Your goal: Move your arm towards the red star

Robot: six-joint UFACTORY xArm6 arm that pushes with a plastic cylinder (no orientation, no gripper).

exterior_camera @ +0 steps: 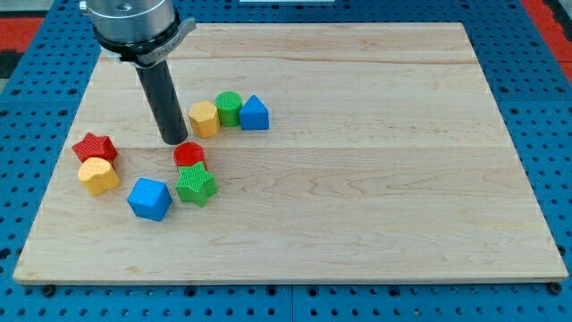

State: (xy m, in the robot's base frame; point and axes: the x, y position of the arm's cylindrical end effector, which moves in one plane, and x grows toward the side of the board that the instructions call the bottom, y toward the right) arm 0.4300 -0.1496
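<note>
The red star (pixel 95 147) lies near the counter's (pixel 375 179) left edge at about nine o'clock from my tip (pixel 174 141), touching the yellow block (pixel 98 175) at its six o'clock. My end effector is a bare rod with nothing to open or hold; its tip rests free, just above the red cylinder (pixel 189 155) and left of the yellow hexagonal block (pixel 204 118), with clear board between it and the star.

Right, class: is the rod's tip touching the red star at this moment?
No: my tip stands apart from the red star, well to the view's right of it, just above the red cylinder.
</note>
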